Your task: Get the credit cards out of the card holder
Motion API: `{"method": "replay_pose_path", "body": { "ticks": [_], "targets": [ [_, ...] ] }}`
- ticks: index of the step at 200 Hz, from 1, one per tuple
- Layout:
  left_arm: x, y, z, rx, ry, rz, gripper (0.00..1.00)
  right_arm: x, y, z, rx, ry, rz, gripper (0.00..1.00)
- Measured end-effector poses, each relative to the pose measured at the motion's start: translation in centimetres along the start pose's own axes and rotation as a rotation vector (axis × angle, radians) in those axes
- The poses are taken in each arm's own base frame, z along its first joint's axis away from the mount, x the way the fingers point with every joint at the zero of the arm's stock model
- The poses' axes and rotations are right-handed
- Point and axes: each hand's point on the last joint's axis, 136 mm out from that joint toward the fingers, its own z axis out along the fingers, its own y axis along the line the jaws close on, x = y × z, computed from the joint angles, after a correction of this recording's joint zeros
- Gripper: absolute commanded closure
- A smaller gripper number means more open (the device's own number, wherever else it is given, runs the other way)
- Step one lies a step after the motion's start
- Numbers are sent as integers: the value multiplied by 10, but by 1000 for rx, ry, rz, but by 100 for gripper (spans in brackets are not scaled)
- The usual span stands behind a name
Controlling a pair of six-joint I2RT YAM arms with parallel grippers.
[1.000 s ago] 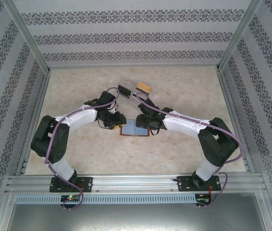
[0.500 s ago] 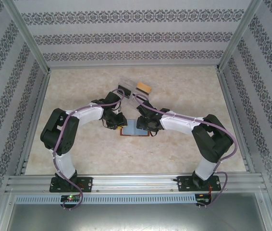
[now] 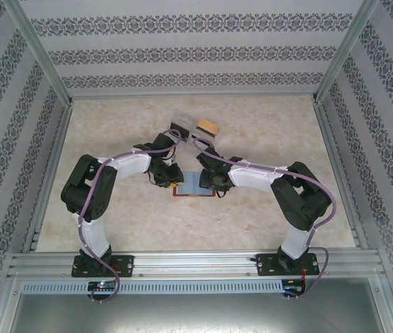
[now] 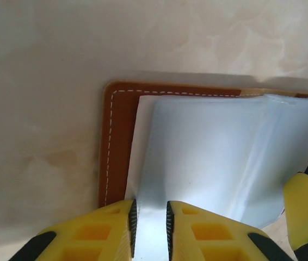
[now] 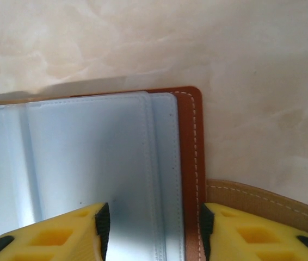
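card holder (image 3: 195, 186) lies open flat on the table (image 3: 266, 208), between both grippers. left gripper (image 4: 149, 223) is closing on a blue-grey pocket leaf (image 4: 197, 152) at its near edge. right gripper (image 5: 154, 228), jaws wide, straddles the brown cover edge. advised: pin the cover, then lift the leaf slowly. whether credit cards fill the pockets cannot be told.

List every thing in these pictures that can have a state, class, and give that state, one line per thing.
Brown leather-like card holder: open, lying flat on the table, blue-grey pockets facing up.
Left gripper: part open, closing on a blue-grey pocket leaf of the holder.
Right gripper: open, fingers astride the holder's stitched brown edge.
Clear plastic tray: standing beyond the holder; contents too small to tell.
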Motion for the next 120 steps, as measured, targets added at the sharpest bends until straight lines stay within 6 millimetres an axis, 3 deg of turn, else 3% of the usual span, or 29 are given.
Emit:
{"method": "replay_pose_path", "body": {
  "ticks": [60,120],
  "targets": [
    [0,-1,2,1,3,5,82,0,0,0,-2,3,0,56],
    [2,-3,3,12,17,5,86,1,1,-1,-3,5,-5,65]
  ]
}}
